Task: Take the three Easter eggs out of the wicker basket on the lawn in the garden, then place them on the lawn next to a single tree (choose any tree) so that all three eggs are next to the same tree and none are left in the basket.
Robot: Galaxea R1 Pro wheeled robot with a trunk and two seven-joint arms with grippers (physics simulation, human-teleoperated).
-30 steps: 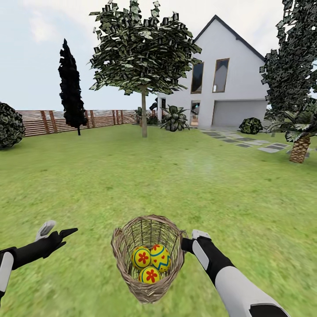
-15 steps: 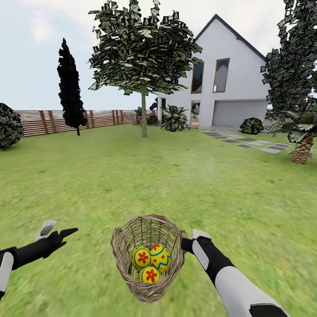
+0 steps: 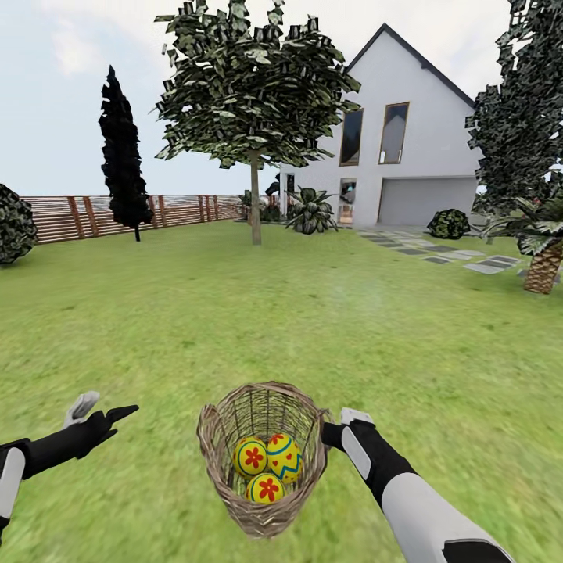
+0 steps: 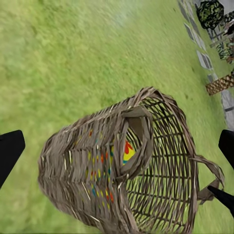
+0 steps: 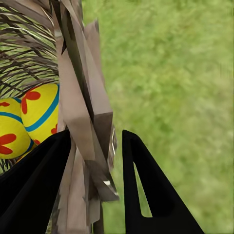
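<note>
— Wicker basket point(image 3: 262, 457), where is it?
— It is held above the lawn point(image 3: 234, 313); the right gripper point(image 5: 97, 161) clamps its rim between both fingers. Three Easter eggs point(image 3: 267, 467) lie at its bottom.
— And the left gripper point(image 3: 100, 413)?
— Spread apart, holding nothing, beside the basket. No writing is readable.

The round, deep basket of tan-brown open-woven wicker point(image 3: 262, 461) looks rough and matt, its flat strips coarse. The three yellow eggs painted with red flowers and blue zigzags point(image 3: 267, 467) are smooth and slightly glossy. The mottled green grass lawn point(image 3: 234, 313) looks soft and matt.
</note>
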